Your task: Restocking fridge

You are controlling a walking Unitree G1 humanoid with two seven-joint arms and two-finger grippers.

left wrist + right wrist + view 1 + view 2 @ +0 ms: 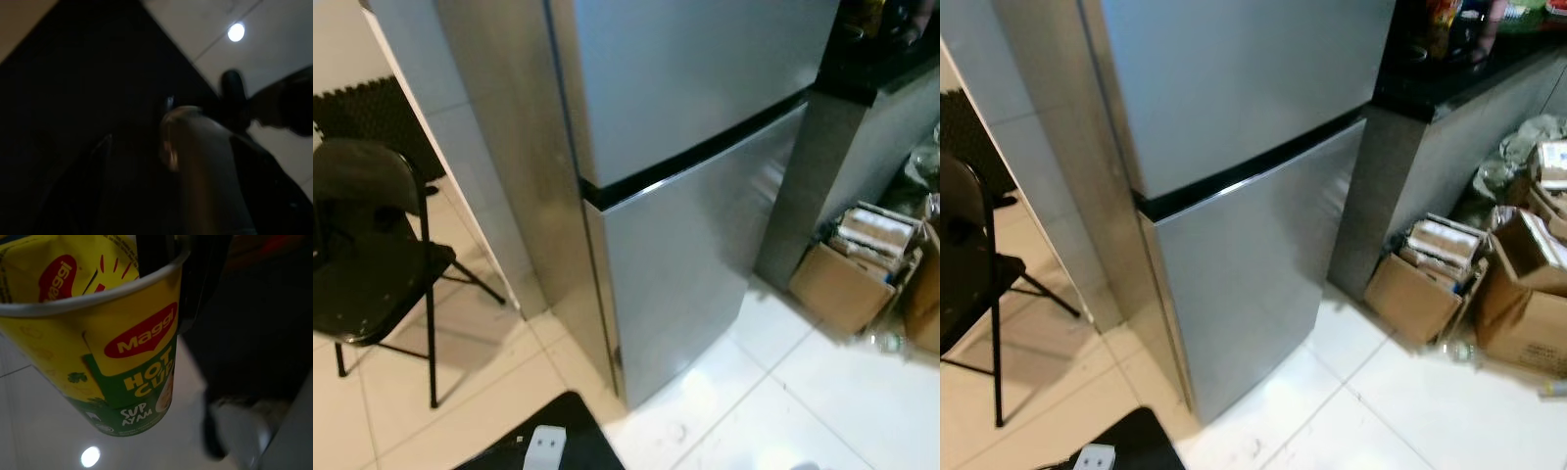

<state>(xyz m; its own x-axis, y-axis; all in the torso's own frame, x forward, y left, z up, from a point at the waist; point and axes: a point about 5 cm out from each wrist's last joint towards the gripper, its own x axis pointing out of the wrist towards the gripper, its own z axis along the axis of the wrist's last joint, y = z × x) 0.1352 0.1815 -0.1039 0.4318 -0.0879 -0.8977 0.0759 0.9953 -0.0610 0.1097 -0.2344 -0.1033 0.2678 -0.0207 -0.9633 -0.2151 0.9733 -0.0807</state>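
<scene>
Plainly readable in the right wrist view is a yellow and green noodle cup point(122, 347) printed "Maggi" on a red oval, then "HOT CUP" and "SUP AYAM" lower down, with "Maggi" again on its foil lid. The right claw point(161, 264) is clamped on that cup, one black finger point(203, 279) pressed against its rim and side, and the cup hangs above the pale floor tiles point(44, 431). One fridge point(685, 176) stands straight ahead with two steel doors, both closed, a dark seam running between the upper and lower door. To its left stands one black folding chair point(372, 255), well apart from the fridge, with open tiled floor between them. To its right a dark-topped surface point(1469, 69) carries a few bottles too blurred to read, and below it sit three cardboard boxes or so point(1430, 279), one packed with books or cartons; they crowd the floor on that side. White floor lies open directly before the lower door. The left wrist view is very dark; the left claw point(195, 161) is perhaps the grey shape there, and whether it is open or closed cannot be told.
</scene>
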